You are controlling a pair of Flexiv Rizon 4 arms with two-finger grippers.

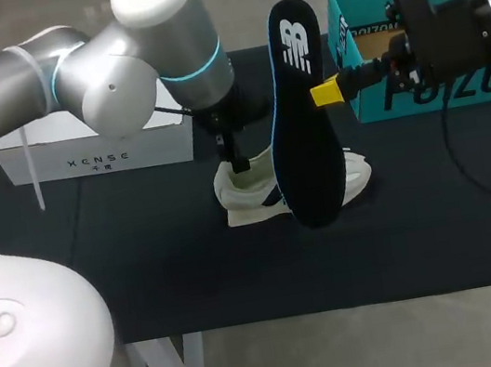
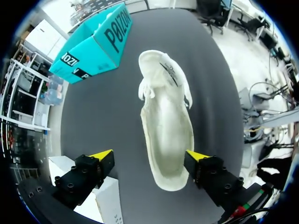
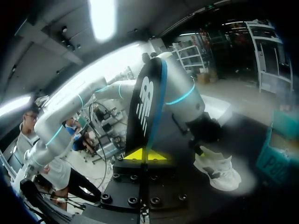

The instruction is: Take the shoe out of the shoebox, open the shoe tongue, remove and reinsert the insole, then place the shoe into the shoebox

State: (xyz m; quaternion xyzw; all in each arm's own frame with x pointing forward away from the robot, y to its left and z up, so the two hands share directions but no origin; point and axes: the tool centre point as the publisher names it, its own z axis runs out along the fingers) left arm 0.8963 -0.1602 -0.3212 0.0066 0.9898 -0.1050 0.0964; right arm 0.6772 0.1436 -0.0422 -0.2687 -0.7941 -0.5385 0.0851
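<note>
Insole hides shoe middle | white box left | shoebox right

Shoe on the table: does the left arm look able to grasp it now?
Probably yes. The left tool is open above the shoe, one finger at each side, nothing between. The right tool holds the insole up, off the shoe.

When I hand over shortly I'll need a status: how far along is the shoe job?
Done: the shoe is out of the shoebox, and the insole is out of the shoe. In hand: the right gripper holds the insole up over the shoe, while the left gripper stands open around its heel. Left: put the insole back in, then place the shoe in the shoebox.
</note>
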